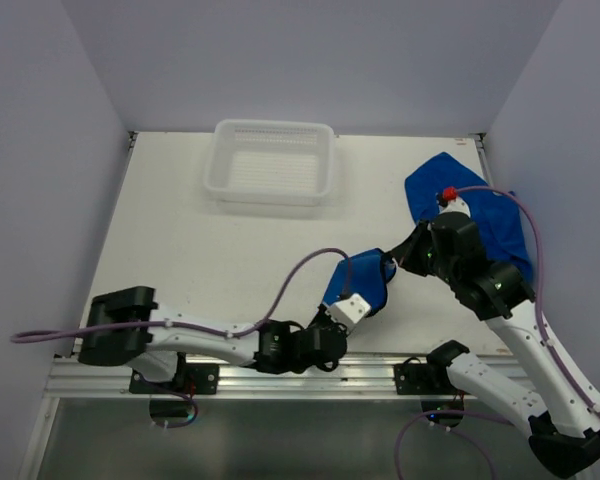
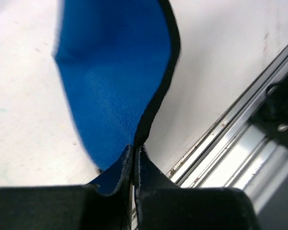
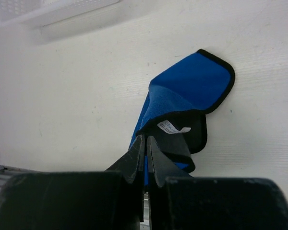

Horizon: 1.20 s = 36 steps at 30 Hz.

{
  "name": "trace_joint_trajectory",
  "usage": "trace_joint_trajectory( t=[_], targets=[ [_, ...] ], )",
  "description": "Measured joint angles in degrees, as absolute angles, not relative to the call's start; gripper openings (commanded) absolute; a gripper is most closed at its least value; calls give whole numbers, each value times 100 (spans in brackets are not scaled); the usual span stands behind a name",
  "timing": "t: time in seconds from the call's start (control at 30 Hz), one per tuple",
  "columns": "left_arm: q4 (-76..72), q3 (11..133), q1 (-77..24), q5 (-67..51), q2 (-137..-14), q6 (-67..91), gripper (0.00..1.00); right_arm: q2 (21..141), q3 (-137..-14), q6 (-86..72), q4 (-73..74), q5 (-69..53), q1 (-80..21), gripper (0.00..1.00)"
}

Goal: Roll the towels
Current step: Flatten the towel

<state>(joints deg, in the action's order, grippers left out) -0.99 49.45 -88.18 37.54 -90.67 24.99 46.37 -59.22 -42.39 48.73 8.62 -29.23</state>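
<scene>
One blue towel is held up and another sits on the bench (image 1: 200,260), both to the right of the basket (image 1: 220,175) and closer to the arms than it is. The held towel (image 1: 362,280) is strung between the two arms, down-right of the basket. It is folded over itself, with black trim along the edges and a white tag (image 3: 173,127). Its rounded folded end hangs above the bench in the right wrist view.

The left jaws are closed tight on the trimmed edge, with cloth rising from between the tips. The right jaws are pinched narrow on the same towel, right by the tag.

The second towel (image 1: 490,215) lies flat further right of the basket, close to the side wall and partly under the right arm (image 1: 480,275). I cannot tell if the two towels touch, since the arm covers the gap.

A wide stretch of bare bench lies left of the basket and in front of it, with only a thin strip behind it. The metal rail (image 1: 280,375) runs along the bench edge opposite the basket, and the held towel's lower end is near it. A purple cable (image 1: 300,270) arcs over the bench from the left arm (image 1: 210,335).

The bench is white and matte with faint scuffs. Pale lavender walls close three sides. The basket is white perforated plastic.
</scene>
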Motion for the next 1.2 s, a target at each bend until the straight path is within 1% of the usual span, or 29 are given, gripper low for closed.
trace_joint_trajectory(
  t=[0.17,0.23,0.3,0.5,0.67,0.87,0.97,1.2],
  targets=[
    [344,4744,-8816,4303,-6884,2709,0,4650,-5774,-4215,4864,1186,-2921,0],
    [508,4757,-8803,4593,-6224,2757,0,4661,-5714,-4226,4849,1236,-2921,0],
    [821,4816,-8768,4873,-5819,2818,0,4705,-5675,-4248,4838,1238,-2921,0],
    [2091,4952,-8700,5428,-5505,3317,0,4825,-5717,-4392,4908,1240,-2923,0],
    [2978,4952,-8700,5544,-5006,3863,0,4641,-6036,-4545,5190,1236,-2923,0],
    [3319,4984,-8700,5465,-4270,3997,0,4405,-6571,-4541,5581,1081,-2923,0],
    [3470,5188,-8700,5304,-4204,3968,0,4407,-6875,-4449,5896,982,-2923,0],
    [3671,5647,-8700,4770,-4200,3750,0,4799,-8060,-4112,6770,808,-2923,0]
  ],
)
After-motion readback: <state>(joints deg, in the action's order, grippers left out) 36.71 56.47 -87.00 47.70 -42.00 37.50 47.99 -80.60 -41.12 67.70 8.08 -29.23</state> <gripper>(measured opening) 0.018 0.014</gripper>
